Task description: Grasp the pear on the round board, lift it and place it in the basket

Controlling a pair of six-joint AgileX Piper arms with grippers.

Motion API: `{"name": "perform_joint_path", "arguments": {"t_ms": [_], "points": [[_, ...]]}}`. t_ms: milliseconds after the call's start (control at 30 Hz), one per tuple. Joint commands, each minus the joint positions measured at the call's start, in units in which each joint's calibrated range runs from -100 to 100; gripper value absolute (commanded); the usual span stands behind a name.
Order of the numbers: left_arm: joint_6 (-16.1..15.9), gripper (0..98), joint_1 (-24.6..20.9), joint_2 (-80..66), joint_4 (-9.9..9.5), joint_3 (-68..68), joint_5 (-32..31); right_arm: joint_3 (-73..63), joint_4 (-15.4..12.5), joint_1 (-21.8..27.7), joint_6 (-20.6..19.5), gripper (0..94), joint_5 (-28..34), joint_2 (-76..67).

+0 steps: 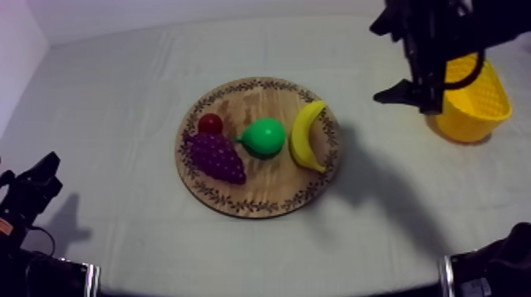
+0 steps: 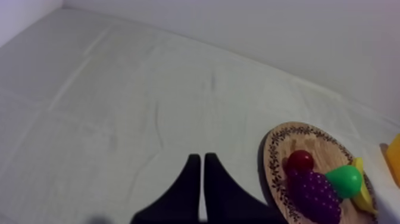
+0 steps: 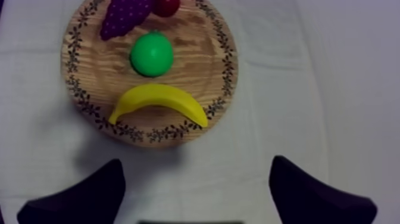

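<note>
Left gripper [image 2: 200, 164]: near left, fingers pressed together, nothing held. Wooden board [image 1: 261, 197]: mid-table. On it: grapes [image 1: 215, 156] left, small red fruit [image 1: 210, 123] just behind; pear [image 1: 263, 137] at centre; banana [image 1: 306, 136] right. Right gripper [image 3: 196, 164]: jaws wide, empty, just left of yellow basket [image 1: 474, 103], far right.

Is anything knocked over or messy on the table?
No, nothing looks odd. The pear, banana, grapes and small red fruit all lie neatly on the wooden board, and none has spilled onto the cloth. The yellow basket stands upright off to the side.
</note>
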Motion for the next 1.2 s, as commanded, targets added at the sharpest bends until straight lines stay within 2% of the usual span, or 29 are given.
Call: {"name": "perform_joint_path", "arguments": {"t_ms": [0, 433, 800, 1167], "points": [[0.0, 0.1, 0.0, 0.0, -0.02, 0.0, 0.0, -0.4, -0.2, -0.6, 1.1, 90.7, -1.8, 4.4], [0.0, 0.1, 0.0, 0.0, -0.02, 0.0, 0.0, -5.0, -0.5, -5.2, 0.7, 90.4, -12.3, 24.1], [0.0, 0.1, 0.0, 0.0, -0.02, 0.0, 0.0, -10.7, -0.7, -9.0, -4.6, 90.0, -20.6, 37.3], [0.0, 0.1, 0.0, 0.0, -0.02, 0.0, 0.0, -17.0, 1.0, -10.9, -8.9, 89.2, -23.1, 46.4]]}}
